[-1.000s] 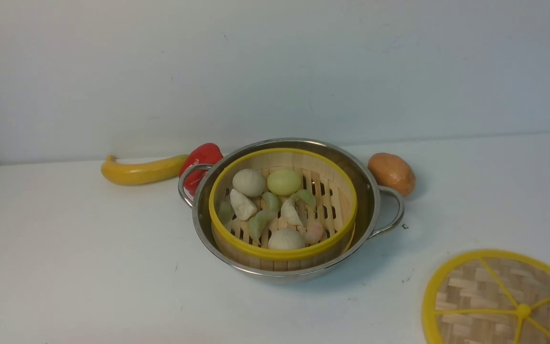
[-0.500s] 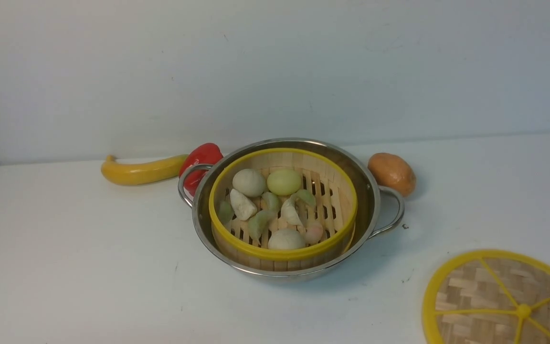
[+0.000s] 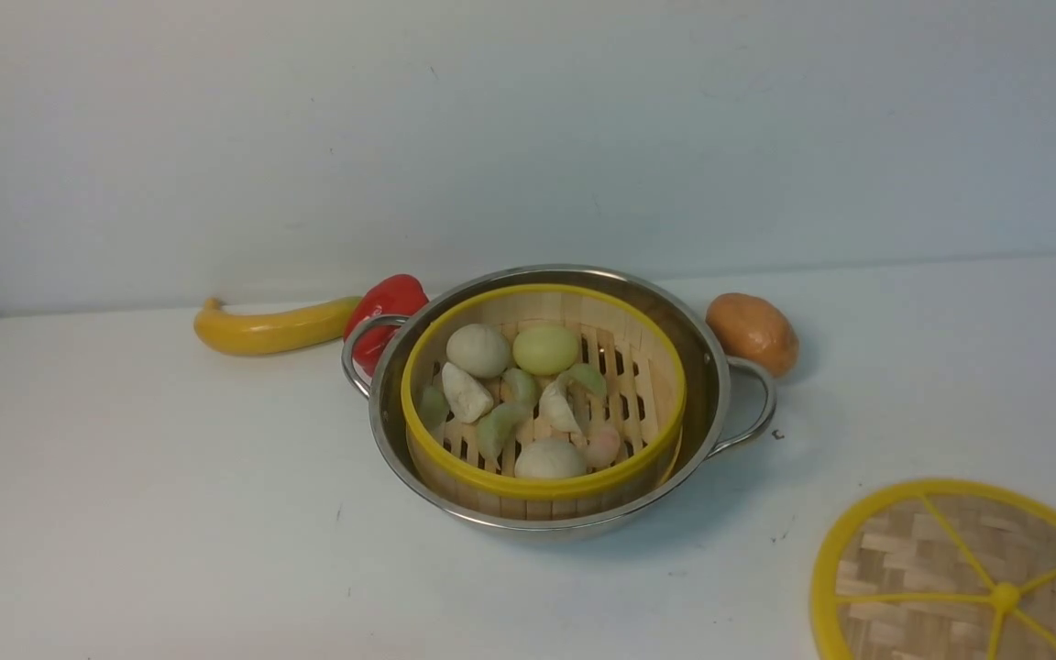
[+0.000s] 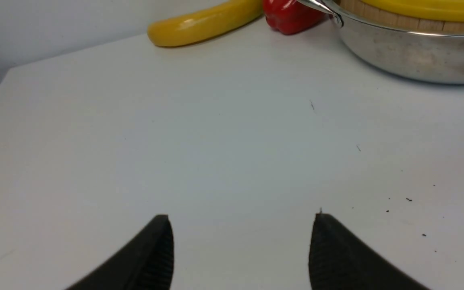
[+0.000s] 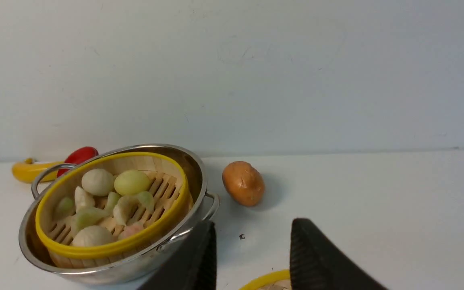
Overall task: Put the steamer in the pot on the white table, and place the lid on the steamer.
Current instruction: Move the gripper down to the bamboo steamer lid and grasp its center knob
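The steamer point(image 3: 624, 385), a bamboo basket with yellow rims holding pale buns and dumplings, sits inside the shiny pot point(image 3: 707, 367) at the middle of the white table point(image 3: 143, 477). The lid point(image 3: 940, 568) lies flat on the table at the front right, apart from the pot. Neither gripper shows in the front view. In the left wrist view my left gripper point(image 4: 242, 217) stands open over bare table, with the pot point(image 4: 409, 60) ahead of it. My right gripper point(image 5: 255, 222) is open and empty above the lid's rim point(image 5: 268, 278), beside the pot point(image 5: 197, 173) and steamer point(image 5: 107, 245).
A yellow banana point(image 3: 271, 327) and a red pepper point(image 3: 390, 298) lie behind the pot on the left. A brown potato point(image 3: 753, 332) sits behind its right handle. A pale wall closes off the back of the table.
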`<control>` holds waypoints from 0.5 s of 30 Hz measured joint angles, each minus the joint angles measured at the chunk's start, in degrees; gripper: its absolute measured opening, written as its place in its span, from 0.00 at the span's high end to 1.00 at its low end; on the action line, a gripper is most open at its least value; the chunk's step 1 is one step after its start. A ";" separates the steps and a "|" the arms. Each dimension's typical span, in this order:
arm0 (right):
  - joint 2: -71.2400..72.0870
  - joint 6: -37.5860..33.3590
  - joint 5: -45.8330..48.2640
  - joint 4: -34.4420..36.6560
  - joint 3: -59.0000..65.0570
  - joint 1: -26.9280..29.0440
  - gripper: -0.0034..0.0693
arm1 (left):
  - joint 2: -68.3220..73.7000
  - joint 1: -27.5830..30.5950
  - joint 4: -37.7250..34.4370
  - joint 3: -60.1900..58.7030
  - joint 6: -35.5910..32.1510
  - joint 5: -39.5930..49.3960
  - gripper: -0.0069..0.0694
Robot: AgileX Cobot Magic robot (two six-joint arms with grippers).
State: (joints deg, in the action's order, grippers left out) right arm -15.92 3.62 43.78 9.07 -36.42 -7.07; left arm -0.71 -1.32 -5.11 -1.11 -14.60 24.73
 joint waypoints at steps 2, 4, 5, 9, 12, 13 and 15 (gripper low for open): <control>-3.84 -0.11 -3.36 5.05 -2.11 0.00 0.62 | 0.00 0.00 0.00 0.00 0.00 0.00 0.36; -6.08 -0.50 -8.16 8.34 -2.43 0.00 0.62 | 0.00 0.00 0.00 0.00 0.00 0.00 0.36; -7.33 -0.62 -10.48 9.61 -2.60 0.00 0.62 | 0.00 0.00 0.00 0.00 0.00 0.00 0.36; -13.34 -2.95 -8.43 10.62 -4.96 0.00 0.62 | 0.00 0.00 0.00 0.00 0.01 0.00 0.36; -20.43 -8.33 2.59 8.45 -7.71 0.00 0.62 | 0.00 0.00 0.00 0.00 0.01 0.00 0.36; -23.17 -10.44 6.24 7.63 -8.39 0.00 0.62 | 0.00 0.00 0.00 0.00 0.01 0.00 0.36; -27.69 -13.95 11.54 6.67 -9.44 0.00 0.62 | 0.00 0.00 0.00 0.00 0.01 0.00 0.36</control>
State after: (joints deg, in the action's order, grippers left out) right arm -43.61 -10.33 55.33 15.74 -45.87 -7.07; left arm -0.71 -1.32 -5.11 -1.11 -14.58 24.73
